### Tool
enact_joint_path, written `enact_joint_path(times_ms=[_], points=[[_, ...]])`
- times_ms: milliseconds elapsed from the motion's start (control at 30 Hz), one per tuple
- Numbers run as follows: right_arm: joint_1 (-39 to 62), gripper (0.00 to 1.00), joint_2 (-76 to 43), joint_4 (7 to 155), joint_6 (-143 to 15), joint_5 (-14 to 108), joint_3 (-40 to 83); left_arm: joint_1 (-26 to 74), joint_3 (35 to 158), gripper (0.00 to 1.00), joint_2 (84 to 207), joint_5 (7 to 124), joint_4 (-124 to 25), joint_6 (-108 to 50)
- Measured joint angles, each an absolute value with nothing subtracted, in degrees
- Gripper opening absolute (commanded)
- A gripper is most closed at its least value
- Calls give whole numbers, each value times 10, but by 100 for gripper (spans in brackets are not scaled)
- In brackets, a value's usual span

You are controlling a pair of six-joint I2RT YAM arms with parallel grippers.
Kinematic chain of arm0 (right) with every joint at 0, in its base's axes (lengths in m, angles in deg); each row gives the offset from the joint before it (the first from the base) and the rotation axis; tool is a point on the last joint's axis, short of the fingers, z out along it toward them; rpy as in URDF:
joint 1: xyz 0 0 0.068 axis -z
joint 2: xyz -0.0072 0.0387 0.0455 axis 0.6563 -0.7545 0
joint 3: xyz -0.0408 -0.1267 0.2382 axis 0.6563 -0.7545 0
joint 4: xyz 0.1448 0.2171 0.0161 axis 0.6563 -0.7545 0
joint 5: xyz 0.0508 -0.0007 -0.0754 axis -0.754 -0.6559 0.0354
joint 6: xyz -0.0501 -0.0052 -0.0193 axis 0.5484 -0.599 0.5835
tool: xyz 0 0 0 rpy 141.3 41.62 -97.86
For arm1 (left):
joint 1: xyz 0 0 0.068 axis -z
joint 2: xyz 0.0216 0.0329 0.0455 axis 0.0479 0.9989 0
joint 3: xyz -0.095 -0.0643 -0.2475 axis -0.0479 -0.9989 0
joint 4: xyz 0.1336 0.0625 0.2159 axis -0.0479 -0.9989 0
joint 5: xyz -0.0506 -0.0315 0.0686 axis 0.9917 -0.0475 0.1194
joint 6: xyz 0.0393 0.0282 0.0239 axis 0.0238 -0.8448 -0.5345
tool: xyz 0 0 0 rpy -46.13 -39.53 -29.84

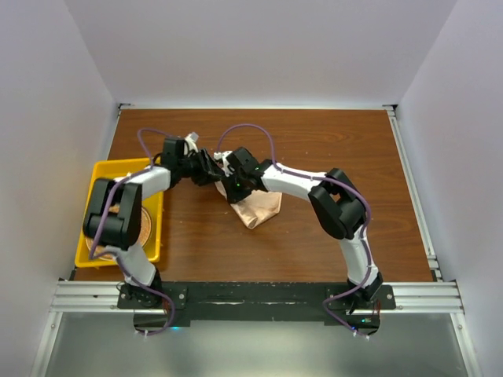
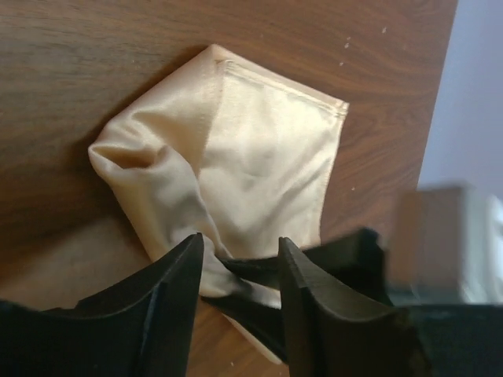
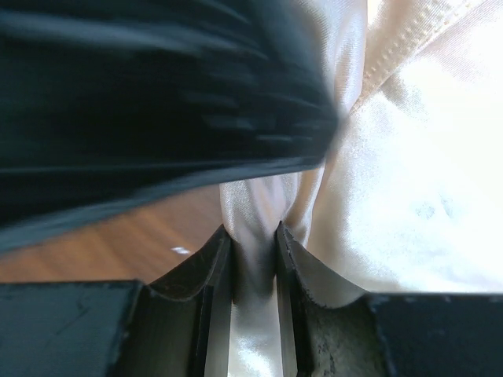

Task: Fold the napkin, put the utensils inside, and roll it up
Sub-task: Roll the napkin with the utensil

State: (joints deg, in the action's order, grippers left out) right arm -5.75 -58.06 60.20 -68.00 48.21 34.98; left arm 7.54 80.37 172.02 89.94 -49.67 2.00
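The peach-orange napkin (image 1: 259,208) lies bunched on the brown table, partly folded, with a hemmed corner pointing away in the left wrist view (image 2: 259,149). My right gripper (image 1: 233,187) is shut on a pinched ridge of the napkin at its left edge (image 3: 251,236). My left gripper (image 1: 211,170) is open right beside it. Its fingertips (image 2: 189,251) straddle the same bunch of cloth and the right gripper's fingers. The blurred black shape across the top of the right wrist view is the left gripper. No fork or other utensil is in view.
A yellow tray (image 1: 98,169) stands at the left table edge, partly under the left arm, with a brown woven mat (image 1: 148,224) in it. White walls enclose the table on three sides. Metal rails run along the right and near edges.
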Motion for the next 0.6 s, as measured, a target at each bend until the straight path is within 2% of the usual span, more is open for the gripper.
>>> enact_joint_path(times_ms=[167,300,600], points=[[-7,0,-574,688,-728,312,293,60,765,54,1582,882,-533,16],[33,0,-582,729,-756,191,265,60,722,51,1518,882,-529,16],[62,0,-613,782,-796,47,241,67,643,16,1579,924,-432,51]])
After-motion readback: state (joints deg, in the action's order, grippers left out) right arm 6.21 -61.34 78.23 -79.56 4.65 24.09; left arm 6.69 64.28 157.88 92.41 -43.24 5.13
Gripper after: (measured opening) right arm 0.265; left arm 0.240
